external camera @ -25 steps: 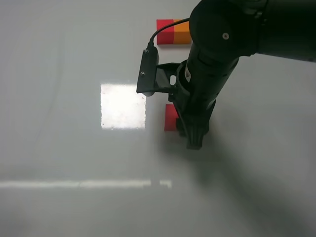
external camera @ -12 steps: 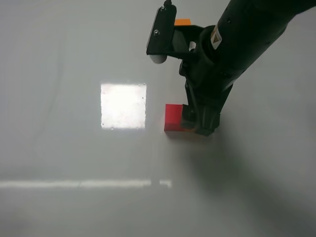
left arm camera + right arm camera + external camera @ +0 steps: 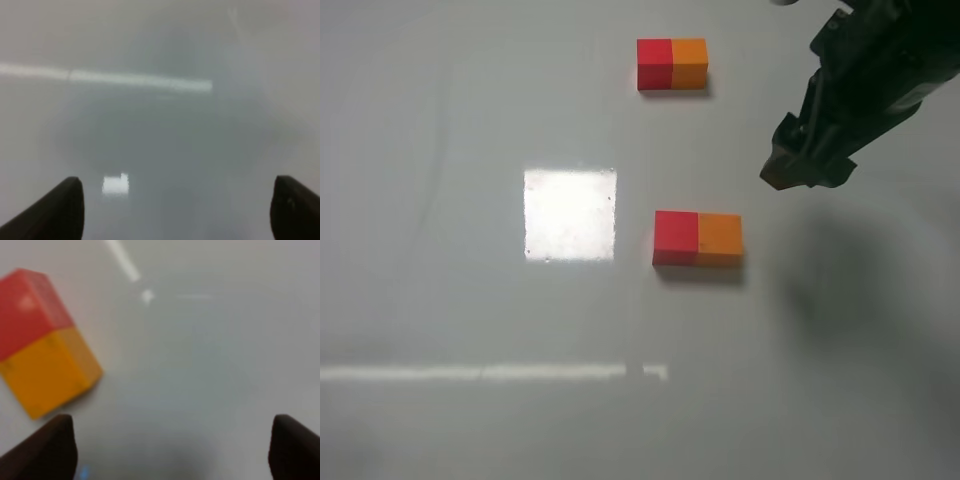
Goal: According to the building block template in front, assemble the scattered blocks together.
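Since the earlier frames our right arm has lifted off the blocks and drawn back toward the upper right of the high view, so the pair it was covering now shows in full. The red cube point(image 3: 675, 237) and the orange cube point(image 3: 720, 238) lie touching side by side on the worktop point(image 3: 470, 300), red to the left, orange to the right, near the middle of that view and just right of a bright square reflection point(image 3: 570, 214). The building block template point(image 3: 672, 64) lies farther back, well apart from them, with its colours in the same left-to-right order.

Our right tool point(image 3: 807, 168) hangs above the worktop, to the upper right of the joined pair and touching neither cube. In the right wrist view its fingertips point(image 3: 45, 450) sit at the two lower corners, wide apart with nothing between them, and both cubes lie off to one side.

Our left tool point(image 3: 175, 210) is likewise spread wide over bare, blurred worktop, holding nothing.
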`<control>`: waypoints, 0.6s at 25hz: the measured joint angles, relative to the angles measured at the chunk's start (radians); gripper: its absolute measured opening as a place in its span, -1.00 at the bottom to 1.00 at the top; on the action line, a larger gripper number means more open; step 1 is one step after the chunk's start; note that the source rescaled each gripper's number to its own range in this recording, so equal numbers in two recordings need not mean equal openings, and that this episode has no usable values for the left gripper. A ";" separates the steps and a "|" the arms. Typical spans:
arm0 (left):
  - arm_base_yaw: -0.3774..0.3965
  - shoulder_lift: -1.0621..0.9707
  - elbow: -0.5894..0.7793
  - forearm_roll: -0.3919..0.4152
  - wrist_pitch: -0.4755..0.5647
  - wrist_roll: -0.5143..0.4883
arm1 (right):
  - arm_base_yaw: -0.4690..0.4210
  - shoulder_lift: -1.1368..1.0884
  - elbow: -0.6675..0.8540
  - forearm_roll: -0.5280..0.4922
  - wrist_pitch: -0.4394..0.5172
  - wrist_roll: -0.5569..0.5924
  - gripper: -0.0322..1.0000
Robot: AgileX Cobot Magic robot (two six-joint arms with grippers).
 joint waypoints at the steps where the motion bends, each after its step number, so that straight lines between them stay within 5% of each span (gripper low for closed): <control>1: 0.000 0.000 0.000 0.000 0.000 0.000 | -0.049 -0.009 0.000 0.001 0.005 0.044 0.58; 7: 0.000 0.000 0.000 0.000 0.000 0.000 | -0.368 -0.094 0.037 0.061 0.048 0.173 0.58; 15: 0.000 0.000 0.000 0.000 0.000 0.000 | -0.687 -0.321 0.341 0.147 0.040 0.270 0.58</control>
